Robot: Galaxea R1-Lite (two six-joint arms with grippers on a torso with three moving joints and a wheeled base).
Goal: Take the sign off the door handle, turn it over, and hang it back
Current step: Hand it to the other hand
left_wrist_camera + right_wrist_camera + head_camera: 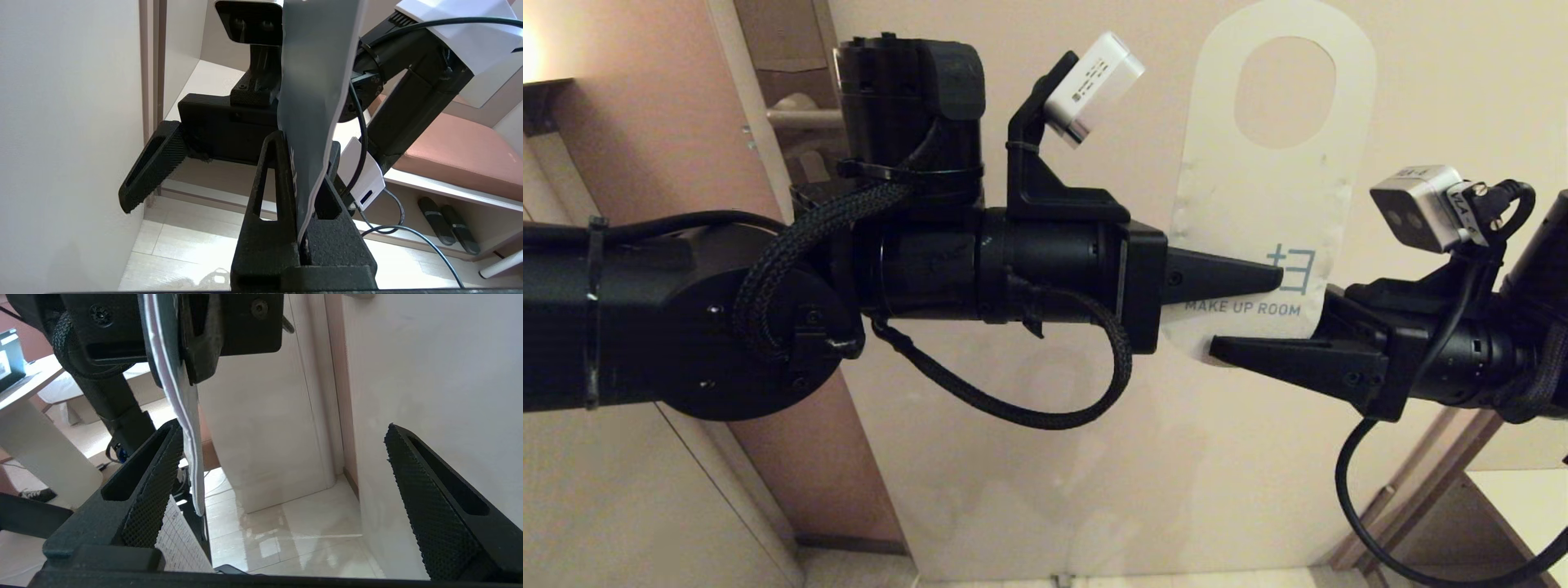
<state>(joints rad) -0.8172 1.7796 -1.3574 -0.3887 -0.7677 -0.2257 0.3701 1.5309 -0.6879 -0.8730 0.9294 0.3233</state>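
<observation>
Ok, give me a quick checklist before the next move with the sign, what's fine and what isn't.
1. Left gripper shut on the sign: ok.
2. Right gripper open, so it isn't pulling on the sign: ok.
3. Sign lies between the right fingers, ready for a handover: ok, near one finger.
4. White MAKE UP ROOM face toward the head camera: ok.
5. Sign's hole unobstructed: ok.
6. Door handle position: cannot tell from these views.
</observation>
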